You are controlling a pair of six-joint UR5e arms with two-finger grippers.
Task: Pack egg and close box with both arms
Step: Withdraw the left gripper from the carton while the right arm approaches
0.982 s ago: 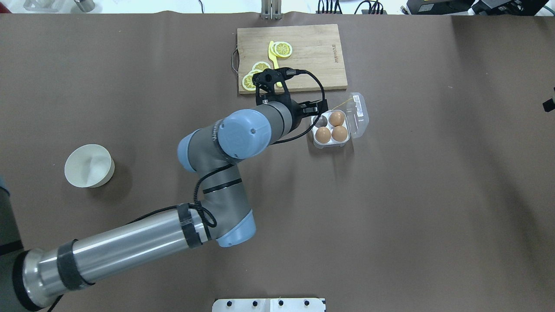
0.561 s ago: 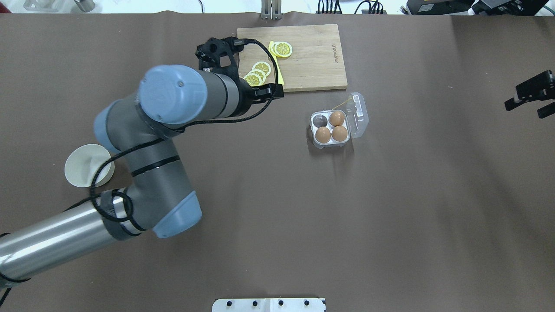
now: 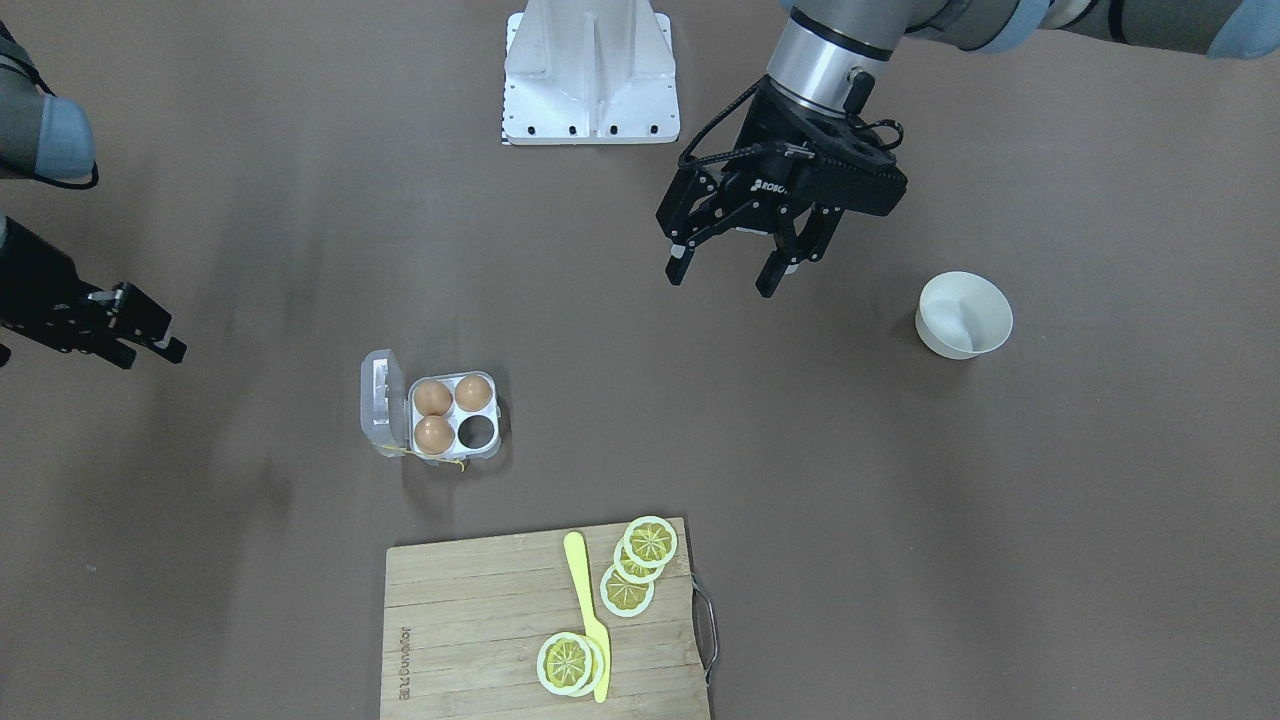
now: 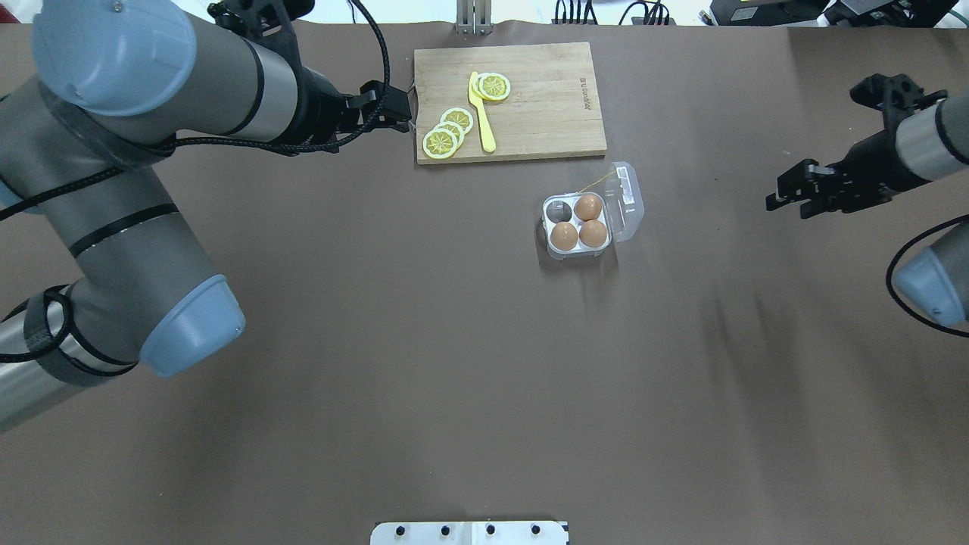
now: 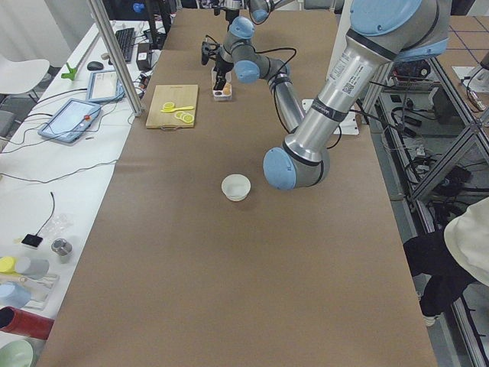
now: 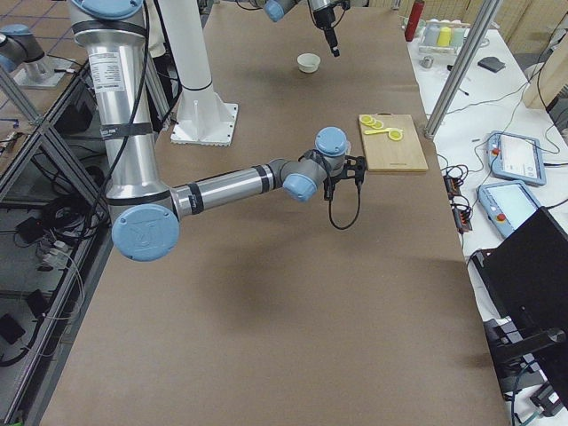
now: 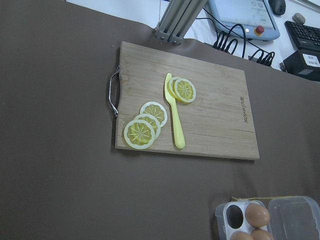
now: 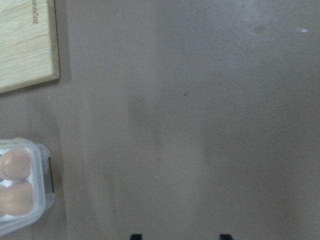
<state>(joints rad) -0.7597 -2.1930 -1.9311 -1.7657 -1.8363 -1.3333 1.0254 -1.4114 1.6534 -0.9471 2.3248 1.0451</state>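
Observation:
The clear box (image 4: 577,224) stands mid-table with its lid (image 4: 627,200) lying open to the right. Three brown eggs (image 4: 588,206) sit in its cells; the far-left cell (image 4: 560,210) is empty. The box also shows in the front view (image 3: 448,415), with a yellow string tag (image 3: 440,460). My left gripper (image 3: 724,278) is open and empty, high above the table, well left of the box and by the board's handle in the overhead view (image 4: 397,108). My right gripper (image 4: 783,203) is open and empty, well to the right of the box.
A wooden cutting board (image 4: 545,113) with lemon slices (image 4: 447,136) and a yellow knife (image 4: 481,113) lies behind the box. A white bowl (image 3: 963,315) stands on my left side. The white base (image 3: 590,70) is at the near edge.
My left arm has pulled back from the box to the left and risen. My right arm has come in from the right edge toward the box.

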